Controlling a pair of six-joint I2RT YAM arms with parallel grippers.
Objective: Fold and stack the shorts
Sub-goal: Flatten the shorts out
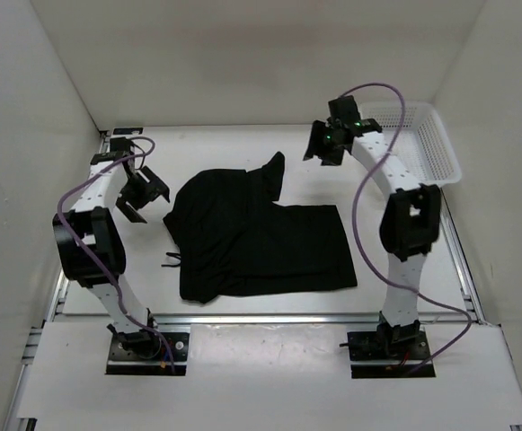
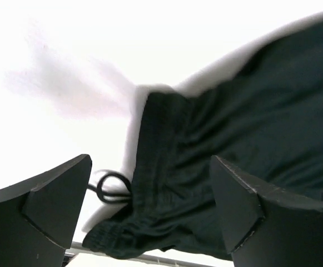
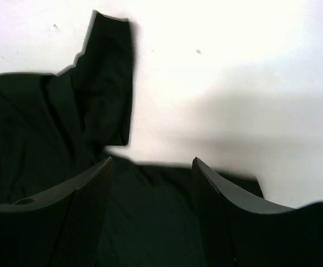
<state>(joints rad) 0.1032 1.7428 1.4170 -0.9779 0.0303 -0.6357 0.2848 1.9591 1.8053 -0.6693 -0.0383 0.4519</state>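
The white tabletop (image 1: 243, 148) carries plain black soft-cloth shorts (image 1: 252, 242), lying rumpled at its middle (one flap points toward the far edge). A white mesh basket (image 1: 427, 144) sits in the far right corner. The left gripper (image 1: 141, 196) hovers released near the left edge, and the right gripper (image 1: 323, 144), also released, near the far edge.

The black shorts (image 1: 256, 235) lie partly spread out and rumpled on the white surface, in the middle of the top view. The lower right part lies flat with a straight bottom edge. A narrow flap (image 1: 274, 172) points toward the upper centre. A looped drawstring (image 2: 111, 189) sticks out at the left edge.
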